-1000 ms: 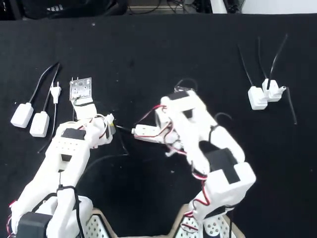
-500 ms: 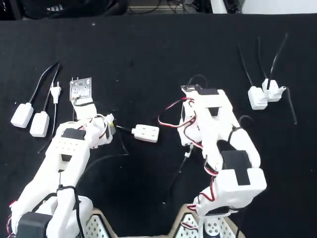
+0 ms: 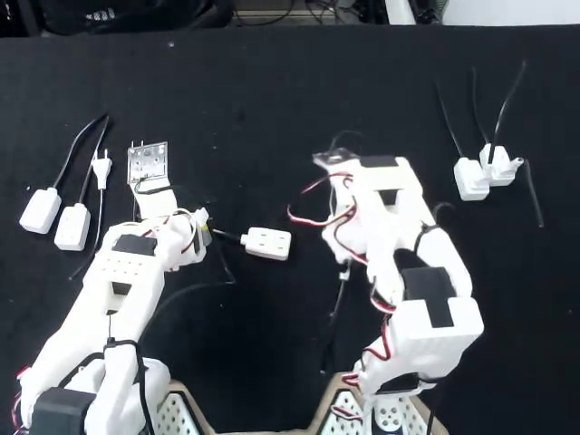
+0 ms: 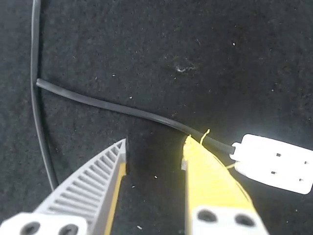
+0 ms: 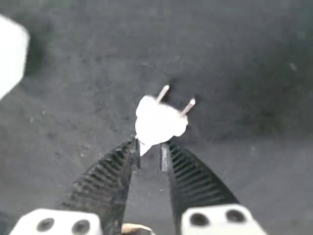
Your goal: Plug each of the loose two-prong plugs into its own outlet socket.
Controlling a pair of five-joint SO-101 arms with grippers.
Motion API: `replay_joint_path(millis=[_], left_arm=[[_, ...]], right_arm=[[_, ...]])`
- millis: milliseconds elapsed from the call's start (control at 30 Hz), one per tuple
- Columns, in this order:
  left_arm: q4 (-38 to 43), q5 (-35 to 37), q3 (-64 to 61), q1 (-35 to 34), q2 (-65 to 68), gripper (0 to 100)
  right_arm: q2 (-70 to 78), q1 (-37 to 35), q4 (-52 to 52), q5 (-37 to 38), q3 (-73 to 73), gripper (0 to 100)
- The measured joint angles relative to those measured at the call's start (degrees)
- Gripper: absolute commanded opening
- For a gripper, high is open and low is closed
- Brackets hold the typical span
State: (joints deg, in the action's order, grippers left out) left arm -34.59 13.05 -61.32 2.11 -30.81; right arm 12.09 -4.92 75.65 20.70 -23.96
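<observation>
A white outlet socket (image 3: 268,242) lies mid-table, its black cable (image 4: 127,110) running off toward the left arm. My left gripper (image 4: 155,142) is open just beside that cable, and its yellow finger (image 4: 205,171) nearly touches the socket's (image 4: 274,164) cable end. In the high view this gripper (image 3: 208,232) sits left of the socket. My right gripper (image 5: 149,147) is shut on a white two-prong plug (image 5: 159,120), prongs pointing away from the fingers. The right gripper (image 3: 332,163) is to the right of the socket.
Two white sockets (image 3: 40,209) (image 3: 72,227) and a loose plug (image 3: 101,169) lie at the far left, with a small silvery plate (image 3: 148,163) beside them. Two more white pieces (image 3: 471,178) (image 3: 500,166) with black cables sit at the right. Loose cable trails under the right arm.
The right gripper left the middle socket, swung right, then drifted slightly back left. The left arm and the socket have stayed put.
</observation>
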Motion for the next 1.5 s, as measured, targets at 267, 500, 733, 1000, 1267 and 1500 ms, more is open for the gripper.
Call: replay_joint_path(millis=[267,500,733,1000,1267,1500], left_arm=[[0.0,0.0,0.0,0.0,0.0,19],[0.0,0.0,0.0,0.0,0.0,19],[0.0,0.0,0.0,0.0,0.0,19],[0.0,0.0,0.0,0.0,0.0,19],[0.0,0.0,0.0,0.0,0.0,19],[0.0,0.0,0.0,0.0,0.0,19]], right_arm=[[0.5,-1.3,1.7,5.5,0.5,16.8],[-4.7,-1.3,2.0,6.6,0.5,17.6],[-9.6,-1.8,-4.4,6.6,-5.4,17.6],[-12.0,-1.9,-15.9,-0.9,-16.4,17.6],[-12.5,-1.8,-18.3,-7.6,-17.0,2.6],[-12.5,-1.8,-14.5,-7.5,-14.3,1.0]])
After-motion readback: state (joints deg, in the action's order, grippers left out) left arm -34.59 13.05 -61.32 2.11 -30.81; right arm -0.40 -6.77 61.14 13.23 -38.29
